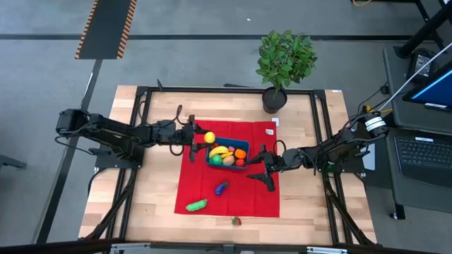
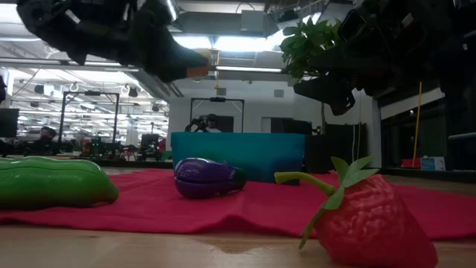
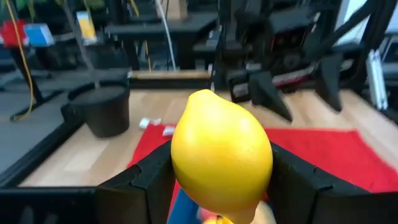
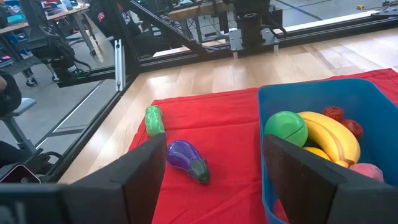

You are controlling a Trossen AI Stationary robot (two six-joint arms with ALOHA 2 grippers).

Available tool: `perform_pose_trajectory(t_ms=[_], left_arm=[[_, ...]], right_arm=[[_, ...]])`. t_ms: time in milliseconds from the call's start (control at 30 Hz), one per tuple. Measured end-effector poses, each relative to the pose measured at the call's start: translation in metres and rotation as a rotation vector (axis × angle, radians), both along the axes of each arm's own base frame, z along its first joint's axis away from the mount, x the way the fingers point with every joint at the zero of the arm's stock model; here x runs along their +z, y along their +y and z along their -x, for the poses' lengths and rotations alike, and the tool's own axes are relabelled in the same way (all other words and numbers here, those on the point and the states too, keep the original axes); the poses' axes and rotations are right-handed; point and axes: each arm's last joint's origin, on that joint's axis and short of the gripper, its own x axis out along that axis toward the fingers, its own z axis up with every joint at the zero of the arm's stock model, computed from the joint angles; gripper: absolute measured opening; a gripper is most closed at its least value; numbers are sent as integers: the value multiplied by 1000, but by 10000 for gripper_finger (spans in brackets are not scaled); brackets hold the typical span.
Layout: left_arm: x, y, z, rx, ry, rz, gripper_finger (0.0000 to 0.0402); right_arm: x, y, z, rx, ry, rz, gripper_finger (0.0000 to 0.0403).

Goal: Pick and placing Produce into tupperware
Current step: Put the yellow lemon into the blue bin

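From above, a red cloth [image 1: 229, 168] lies at the middle of the wooden worktop [image 1: 155, 197], and the teal tupperware [image 1: 227, 150] sits on its upper half. The tupperware already carries a banana [image 1: 219, 151], an orange piece [image 1: 241, 153] and several other produce items. The left end effector [image 1: 200, 136] hangs at the tupperware's 10 o'clock corner, clamped on a yellow lemon [image 1: 208, 137]. The right end effector [image 1: 260, 169] sits at the tupperware's 4 o'clock, its fingers apart and holding nothing. On the cloth at 6 o'clock of the tupperware lie a purple eggplant [image 1: 221, 188] and, farther out, a green cucumber [image 1: 196, 205]; a strawberry [image 1: 236, 221] rests on bare wood just past the cloth's near edge. A potted plant [image 1: 283, 62] stands at the worktop's 12 o'clock edge.

At table height, the strawberry [image 2: 368, 216] is nearest, the cucumber [image 2: 52, 181] at 9 o'clock, the eggplant [image 2: 207, 178] between them in front of the tupperware [image 2: 238, 155]. A person shows far behind in the room.

The left wrist view shows the lemon [image 3: 221, 152] squeezed between the two dark fingers [image 3: 134, 186], above the cloth [image 3: 329, 155], with the plant's black pot [image 3: 104, 109] beyond.

The right wrist view shows the fingers [image 4: 146, 168] spread wide and empty, the tupperware [image 4: 311, 99] with a green piece [image 4: 286, 127] and banana [image 4: 333, 137] inside, and the eggplant [image 4: 186, 160] and cucumber [image 4: 153, 119] on the cloth.
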Motion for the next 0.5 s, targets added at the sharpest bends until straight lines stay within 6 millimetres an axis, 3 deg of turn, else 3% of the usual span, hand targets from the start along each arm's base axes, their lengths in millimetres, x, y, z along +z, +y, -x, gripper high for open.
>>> perform_pose_trajectory(t_ms=[500], left_arm=[[20,10,-52,-76,465,-56,198]], right_arm=[[-4,0,1,-3,39,-6,267]])
